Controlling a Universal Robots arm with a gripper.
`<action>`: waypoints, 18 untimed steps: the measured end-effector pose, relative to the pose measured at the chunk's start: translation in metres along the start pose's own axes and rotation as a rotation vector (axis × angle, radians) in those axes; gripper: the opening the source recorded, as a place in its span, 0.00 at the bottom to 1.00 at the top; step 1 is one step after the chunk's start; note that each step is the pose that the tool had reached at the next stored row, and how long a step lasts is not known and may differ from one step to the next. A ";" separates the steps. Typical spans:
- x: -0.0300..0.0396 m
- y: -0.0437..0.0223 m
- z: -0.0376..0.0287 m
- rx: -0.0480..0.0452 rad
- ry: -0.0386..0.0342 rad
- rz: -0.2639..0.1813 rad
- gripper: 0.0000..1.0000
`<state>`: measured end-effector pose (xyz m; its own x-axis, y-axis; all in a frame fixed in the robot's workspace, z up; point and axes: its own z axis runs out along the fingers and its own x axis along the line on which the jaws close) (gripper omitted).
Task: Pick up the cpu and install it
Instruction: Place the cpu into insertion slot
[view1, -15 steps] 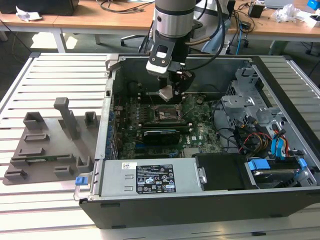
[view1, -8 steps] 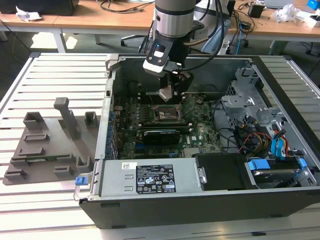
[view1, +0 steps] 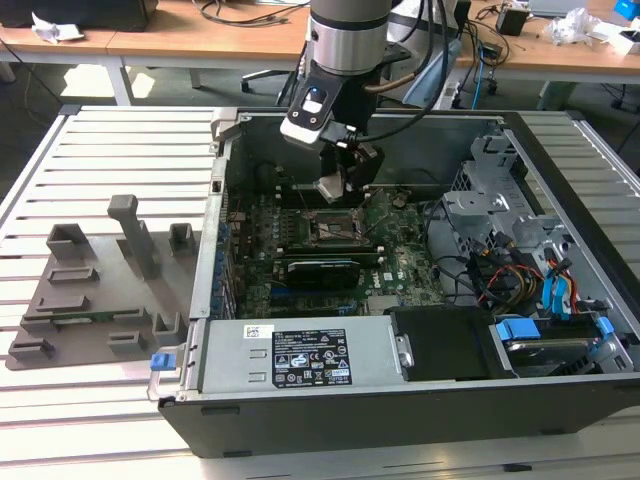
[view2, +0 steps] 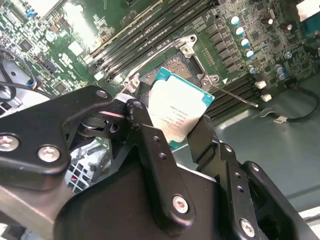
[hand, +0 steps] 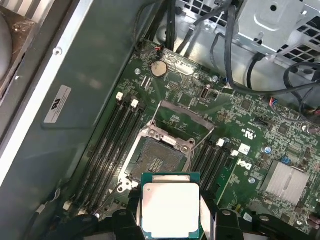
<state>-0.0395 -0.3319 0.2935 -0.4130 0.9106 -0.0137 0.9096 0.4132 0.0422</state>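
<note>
Gripper: the black two-fingered gripper (view1: 333, 183) on the silver and grey arm hangs inside an open black desktop computer case (view1: 400, 425), its fingers pointing down at the board.
Gripper state: clamped on the chip, one black finger (view2: 145, 125) pressed to each of two opposite edges.
Cpu: the small, flat, square cpu (hand: 170, 207), with a pale silver metal top and a green rim, sits between the fingertips, its metal top facing both wrist cameras; the second wrist view shows it tilted (view2: 181, 111).
Socket: the square metal socket frame (hand: 159, 161) lies just beyond the fingertips, below the chip and apart from it. Its centre is uncovered, showing fine contacts.
Motherboard: the green circuit board (hand: 250, 125) spreads beneath the gripper across the case floor.
Memory slots: long black slots (hand: 112, 145) run along both sides of the socket.
Power supply: a silver box (view1: 290, 355) lies in the case, well apart from the gripper, nearer the exterior camera.
Outside the case: a grey moulded fixture (view1: 90, 290) rests on the white slatted table (view1: 100, 150), far off on the exterior view's left.
</note>
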 end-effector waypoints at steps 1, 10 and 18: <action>0.0000 0.0000 0.0000 0.0002 -0.0004 0.007 0.55; 0.0000 0.0000 0.0000 0.0016 -0.0049 0.113 0.55; 0.0000 0.0000 0.0000 0.0027 -0.0082 0.192 0.55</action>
<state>-0.0395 -0.3319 0.2935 -0.2317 0.9727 -0.0138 0.9718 0.2321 0.0422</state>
